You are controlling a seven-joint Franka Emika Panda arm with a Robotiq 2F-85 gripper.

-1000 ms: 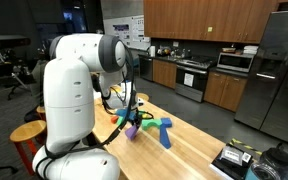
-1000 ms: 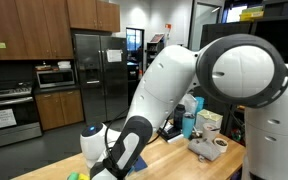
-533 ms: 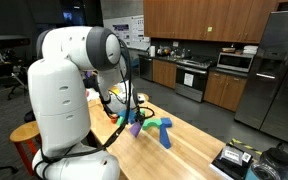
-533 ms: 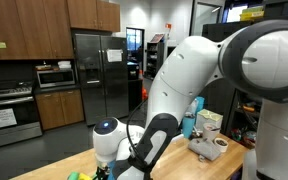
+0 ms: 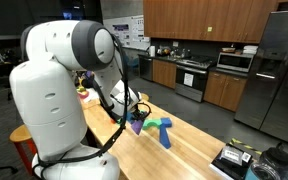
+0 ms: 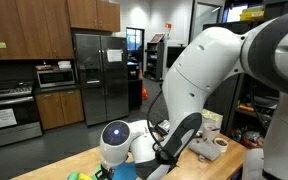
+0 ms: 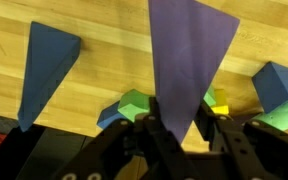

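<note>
- Wrist view: the gripper is partly closed, its two dark fingers pinching the narrow tip of a purple block, a long triangle that widens away from the camera.
- The hold is only on the thin end, so the heavy wide end could likely swing, twisting the purple block between the fingers or pulling it free.
- The purple block hangs above the counter.
- Just beside the fingers lie a green block and a yellow block, both partly hidden by the gripper. A low sideways move would probably knock or scatter them.
- Further left lies a blue wedge, apart from the purple block. At the right edge is a blue block. A wide swing of the purple block's broad end could strike either one.
- In an exterior view the purple block hangs under the gripper, near a teal toy on the long wooden counter.
- The pieces sit close to the counter's long edge, so a dropped or nudged piece might slide off it.
- The bulky white arm hides much of the work from one exterior view, so a slip could easily go unnoticed there.
</note>
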